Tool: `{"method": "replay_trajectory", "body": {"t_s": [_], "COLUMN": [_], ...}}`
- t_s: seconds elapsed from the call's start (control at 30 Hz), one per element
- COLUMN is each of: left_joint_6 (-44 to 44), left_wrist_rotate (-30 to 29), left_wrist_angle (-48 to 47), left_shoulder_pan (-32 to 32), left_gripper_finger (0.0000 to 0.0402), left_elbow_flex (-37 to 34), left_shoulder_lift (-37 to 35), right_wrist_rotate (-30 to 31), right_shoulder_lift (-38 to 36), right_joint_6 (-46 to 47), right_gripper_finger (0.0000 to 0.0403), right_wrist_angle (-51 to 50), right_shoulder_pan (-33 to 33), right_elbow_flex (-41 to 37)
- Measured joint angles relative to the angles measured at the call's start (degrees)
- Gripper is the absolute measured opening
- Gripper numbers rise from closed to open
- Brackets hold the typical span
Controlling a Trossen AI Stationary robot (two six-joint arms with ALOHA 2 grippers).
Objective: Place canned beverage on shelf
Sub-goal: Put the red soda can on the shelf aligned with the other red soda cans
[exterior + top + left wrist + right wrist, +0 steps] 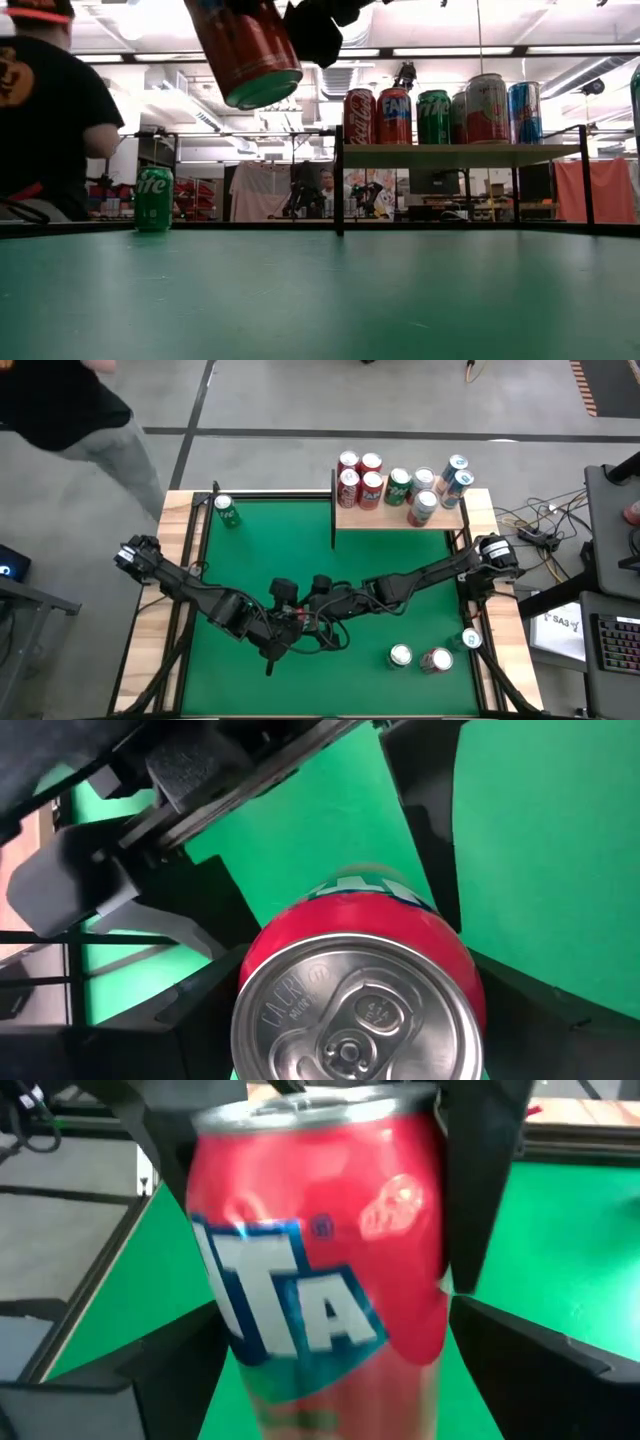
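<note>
- Left tool (350,1020) grips the red Fanta can (245,50), tilted, high above the green tabletop (300,550).
- Right tool (330,1350) stands open around the same can.
- Shelf (400,518) holds several cans.

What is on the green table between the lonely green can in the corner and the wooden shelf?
Nothing. In the high view, the felt between the green can and the shelf is bare; only the shelf's black post stands at its edge.

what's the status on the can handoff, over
Left gripper shut on red can, tilted, high over table centre. Right gripper open around it. Shelf already crowded with cans, little room left.
</note>
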Motion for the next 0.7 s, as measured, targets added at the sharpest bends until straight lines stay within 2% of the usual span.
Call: {"method": "replay_trajectory", "body": {"t_s": [0.13, 0.23, 0.4, 0.6, 0.7], "left_joint_6": [0.9, 1.4, 4.0, 8.2, 9.0], "left_wrist_rotate": [-0.2, 0.0, -1.0, -5.2, -6.1], "left_wrist_angle": [-0.1, -0.6, 0.1, -0.1, -0.1], "left_shoulder_pan": [0.0, 0.0, -0.1, 0.0, 0.1], "left_gripper_finger": [0.0292, 0.0321, 0.0370, 0.0367, 0.0360], "left_elbow_flex": [0.9, 1.4, 1.9, 1.8, 1.8], "left_shoulder_lift": [0.0, 0.0, -0.2, -2.3, -4.8], "right_wrist_rotate": [-0.3, -0.4, 0.9, 5.0, 10.2], "right_shoulder_lift": [-0.1, -0.2, -0.2, -2.7, -4.8], "right_joint_6": [1.1, 1.2, 2.9, 3.4, 3.7], "right_gripper_finger": [0.0326, 0.0289, 0.0288, 0.0288, 0.0288], "right_wrist_angle": [0.9, 0.9, -0.2, -4.8, -7.1], "right_shoulder_pan": [-0.6, -0.9, -1.2, -2.1, -2.3], "right_elbow_flex": [0.0, 0.0, -0.1, -0.2, -1.7]}}
